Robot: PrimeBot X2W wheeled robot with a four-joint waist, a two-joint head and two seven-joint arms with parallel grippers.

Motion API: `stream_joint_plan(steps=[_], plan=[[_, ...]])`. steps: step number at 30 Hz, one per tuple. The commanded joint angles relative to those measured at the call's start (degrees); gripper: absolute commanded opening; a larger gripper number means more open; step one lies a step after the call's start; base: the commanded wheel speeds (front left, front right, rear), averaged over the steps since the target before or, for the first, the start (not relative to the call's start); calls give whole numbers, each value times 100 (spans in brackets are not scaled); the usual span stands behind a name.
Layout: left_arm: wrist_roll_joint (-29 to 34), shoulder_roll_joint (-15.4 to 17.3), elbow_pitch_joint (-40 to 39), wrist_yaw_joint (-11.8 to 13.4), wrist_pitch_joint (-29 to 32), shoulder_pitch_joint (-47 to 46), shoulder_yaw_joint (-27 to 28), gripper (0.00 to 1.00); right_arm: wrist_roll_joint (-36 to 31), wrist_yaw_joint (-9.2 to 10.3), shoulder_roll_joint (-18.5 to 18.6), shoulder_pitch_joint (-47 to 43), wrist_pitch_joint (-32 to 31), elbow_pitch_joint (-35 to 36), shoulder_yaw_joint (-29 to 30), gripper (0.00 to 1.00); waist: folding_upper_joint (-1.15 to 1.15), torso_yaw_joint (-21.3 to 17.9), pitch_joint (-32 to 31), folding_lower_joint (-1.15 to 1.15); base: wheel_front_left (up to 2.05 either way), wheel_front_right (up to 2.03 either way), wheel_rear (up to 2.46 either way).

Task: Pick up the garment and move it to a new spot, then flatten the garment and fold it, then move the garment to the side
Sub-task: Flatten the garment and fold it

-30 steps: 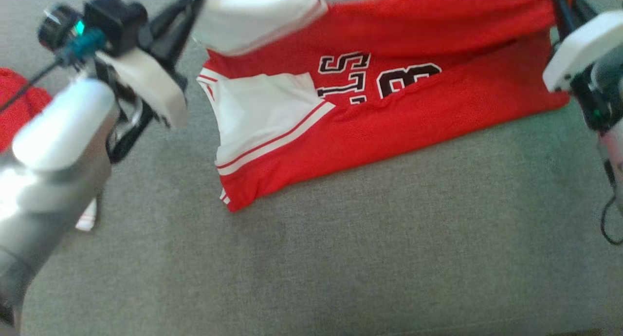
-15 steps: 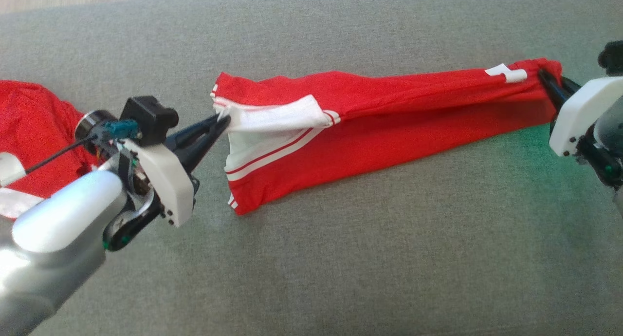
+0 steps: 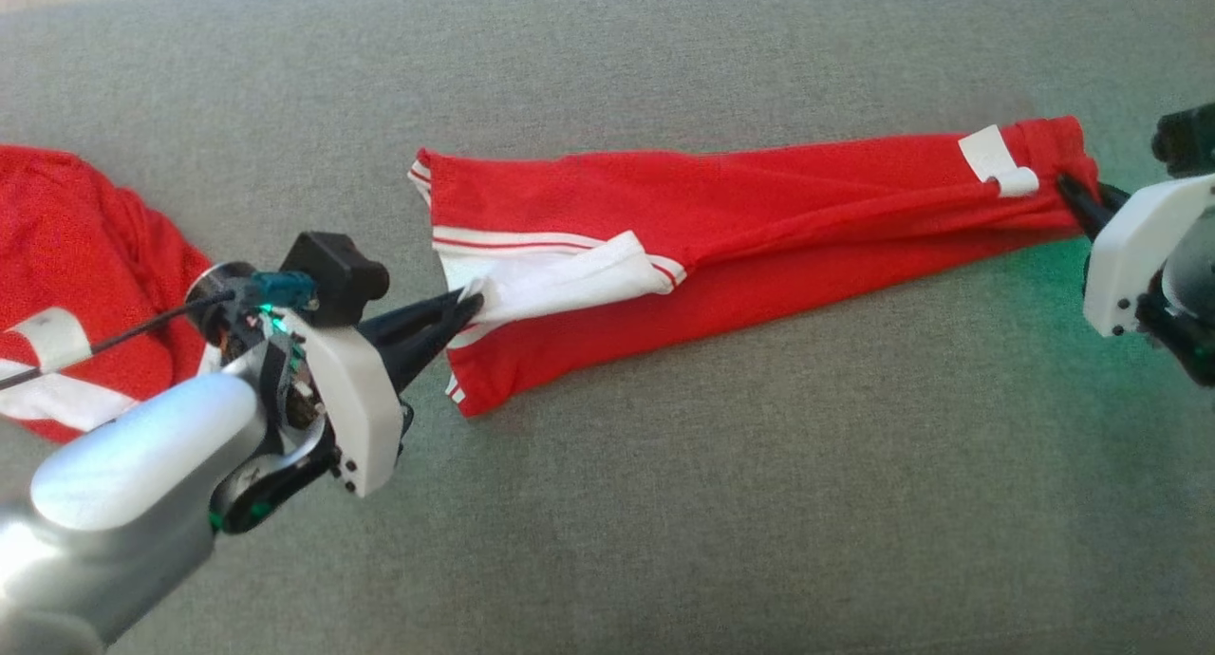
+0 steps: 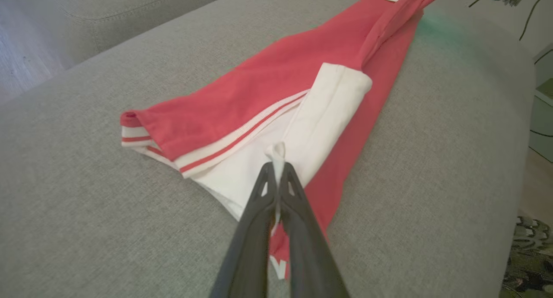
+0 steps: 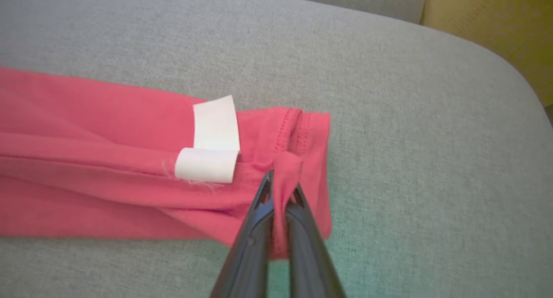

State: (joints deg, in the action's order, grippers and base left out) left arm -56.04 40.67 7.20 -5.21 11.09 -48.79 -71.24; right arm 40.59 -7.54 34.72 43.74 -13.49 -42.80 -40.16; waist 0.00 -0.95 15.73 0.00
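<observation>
Forearm slants up-right from lower left, left claw (image 3: 469, 305) clamped on garment (image 3: 759, 204); right claw (image 3: 1067, 184), right edge, clamped on its other end.

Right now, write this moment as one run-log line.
left gripper: shut on white sleeve | right gripper: shut on hem end | red jersey: folded long, on grey cushion

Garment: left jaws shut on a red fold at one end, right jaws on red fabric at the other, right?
No. The jaws of the left gripper pinch a white fold of the garment, not red; the left wrist view shows it. The rest stands.
</observation>
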Motion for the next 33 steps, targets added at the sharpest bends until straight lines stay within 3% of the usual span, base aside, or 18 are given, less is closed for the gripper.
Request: stream_joint_plan(steps=[1,5,6,7,9,11,17,26,30,33], plan=[[-61,203,-111,-33,17,-155,218,0,-35,5,190,-65,-8,59,-16,0,0,-9,7,0,0,0,0],[-122,161,-138,-80,129,-135,150,0,-12,5,182,-72,-40,-100,-78,0,0,-39,18,0,0,0,0],[-143,156,-145,-92,158,-129,134,0,-10,5,175,-71,-36,-136,-89,11,0,-49,16,0,0,0,0],[-167,154,-149,-104,187,-121,119,0,-12,5,167,-67,-17,-171,-93,100,0,-59,12,0,0,0,0],[-226,161,-137,-121,231,-101,102,3,56,5,120,-70,-2,-249,-69,100,0,-81,-10,0,0,0,0],[-272,179,-127,-130,245,-77,95,100,121,5,83,-61,47,-309,-19,100,0,-108,-47,0,0,0,0],[-343,226,-69,107,-218,-12,381,100,331,5,-8,7,486,-336,306,100,0,-203,-266,0,0,0,0],[-533,-179,344,1322,-2299,417,1562,100,427,5,-439,-76,2112,124,1137,100,0,-346,-624,0,0,0,0],[-522,-560,415,1612,-2599,859,2548,100,208,5,-723,-367,2625,430,1462,100,0,-376,-717,0,0,0,0],[144,-1002,177,1659,-2605,1454,3668,100,-94,5,-975,-688,2784,720,1786,100,0,-385,-747,0,0,0,0]])
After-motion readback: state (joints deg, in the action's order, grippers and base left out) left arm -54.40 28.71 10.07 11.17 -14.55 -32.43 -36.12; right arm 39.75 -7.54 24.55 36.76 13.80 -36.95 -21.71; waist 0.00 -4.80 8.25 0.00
